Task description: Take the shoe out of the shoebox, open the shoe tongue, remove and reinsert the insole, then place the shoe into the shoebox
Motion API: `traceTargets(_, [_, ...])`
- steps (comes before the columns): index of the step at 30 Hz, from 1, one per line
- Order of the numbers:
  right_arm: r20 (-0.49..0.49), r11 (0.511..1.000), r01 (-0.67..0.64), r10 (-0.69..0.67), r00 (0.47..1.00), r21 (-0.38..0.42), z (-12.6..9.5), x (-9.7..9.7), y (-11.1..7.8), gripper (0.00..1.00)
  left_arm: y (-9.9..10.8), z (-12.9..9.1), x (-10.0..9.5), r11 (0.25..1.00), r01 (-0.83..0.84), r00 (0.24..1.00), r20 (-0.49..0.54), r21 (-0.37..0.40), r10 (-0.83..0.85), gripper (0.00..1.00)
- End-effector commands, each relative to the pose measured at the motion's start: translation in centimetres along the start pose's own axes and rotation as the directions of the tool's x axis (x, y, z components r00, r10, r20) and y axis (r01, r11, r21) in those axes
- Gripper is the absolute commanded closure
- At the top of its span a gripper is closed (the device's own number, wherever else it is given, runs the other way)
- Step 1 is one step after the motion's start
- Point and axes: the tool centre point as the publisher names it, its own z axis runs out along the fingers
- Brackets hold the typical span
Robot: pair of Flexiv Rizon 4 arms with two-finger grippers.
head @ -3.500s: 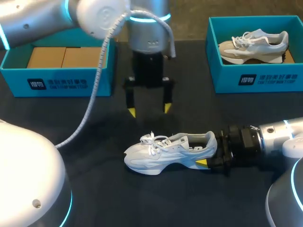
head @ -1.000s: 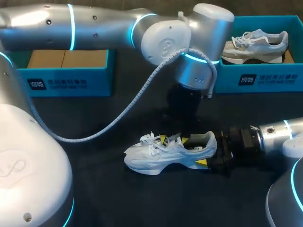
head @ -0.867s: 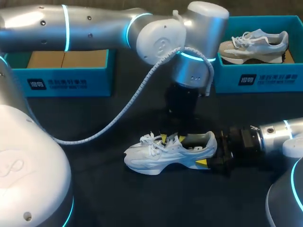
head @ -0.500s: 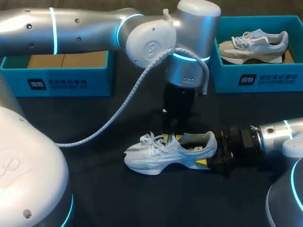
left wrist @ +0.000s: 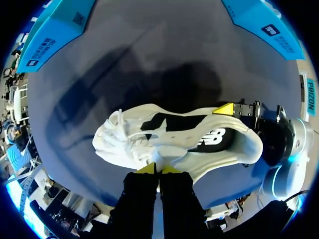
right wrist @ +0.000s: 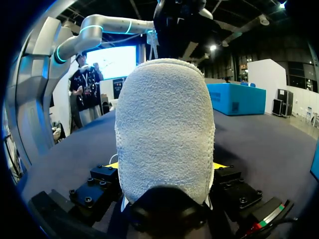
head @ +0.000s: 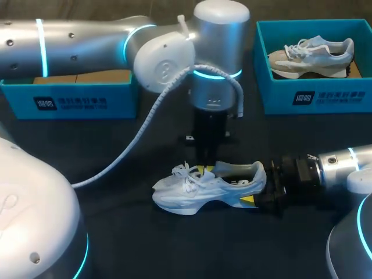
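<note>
Lying on table point(head: 145, 238): white shoe point(head: 189, 196), heel clamped between right gripper point(head: 256, 185) fingers; left gripper point(head: 202, 170) fingertips nearly together, pinching shoe tongue point(left wrist: 158, 152).

The shoe point(right wrist: 164, 124) has a nubbly cloth heel — the left arm point(head: 87, 40) glossy silver, the table point(head: 145, 244) matt dark.

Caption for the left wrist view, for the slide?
Left gripper closed on the tongue of the white shoe, right gripper clamping its heel, on the dark table.
</note>
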Motion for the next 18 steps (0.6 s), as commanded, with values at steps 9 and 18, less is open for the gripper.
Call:
traceTargets(9, [0.001,1.0,-0.001,0.001,1.0,0.004,0.0,0.0,0.0,1.0,1.3,-1.1,-4.7,0.996,0.024,0.909,-0.416,0.09,0.016,1.0])
traceTargets(18, [0.001,1.0,-0.001,0.001,1.0,0.004,0.0,0.0,0.0,1.0,1.3,-0.6,-6.6,0.995,0.049,0.878,-0.479,0.093,0.002,1.0])
